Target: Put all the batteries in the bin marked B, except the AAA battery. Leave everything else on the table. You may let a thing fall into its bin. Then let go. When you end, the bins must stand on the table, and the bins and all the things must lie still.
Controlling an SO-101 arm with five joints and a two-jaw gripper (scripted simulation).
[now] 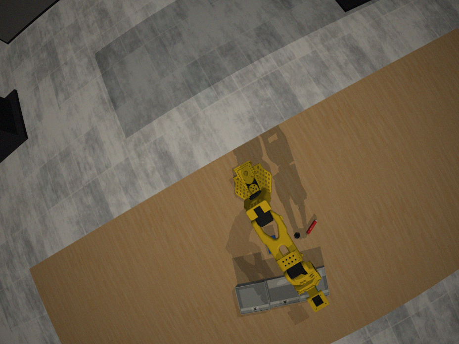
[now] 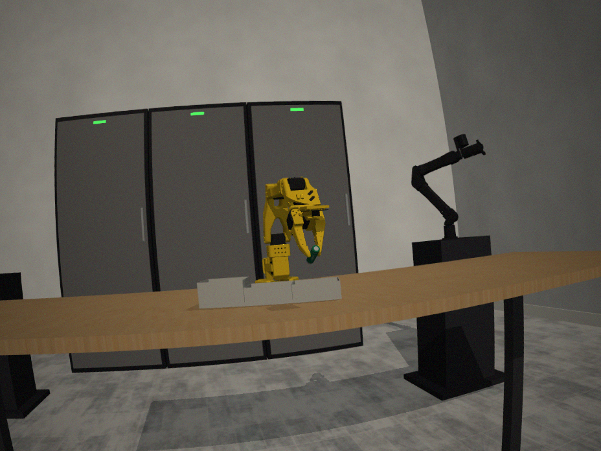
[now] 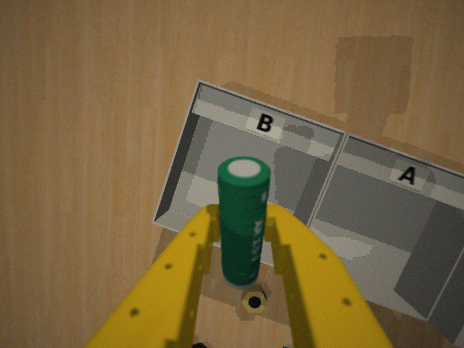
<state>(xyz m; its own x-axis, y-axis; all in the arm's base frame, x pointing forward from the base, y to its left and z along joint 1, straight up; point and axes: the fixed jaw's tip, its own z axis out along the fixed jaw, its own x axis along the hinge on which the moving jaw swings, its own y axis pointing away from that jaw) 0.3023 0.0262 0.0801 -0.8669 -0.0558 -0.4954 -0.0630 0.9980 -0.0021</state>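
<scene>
Yellow end effector (image 3: 243, 235) clamps a green battery (image 3: 243, 220) at center frame, above bin B's (image 3: 180, 165) near edge; released now, it might land on the table (image 3: 75, 150).

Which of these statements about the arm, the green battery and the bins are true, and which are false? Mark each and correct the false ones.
1. The pincer grips a green battery. True.
2. The battery already lies inside bin B. False: it is held above the table, near that bin's edge.
3. Bin A stands directly beside bin B. True.
4. A red cylinder lies in bin A. False: it lies on the table, away from the bins.
</scene>
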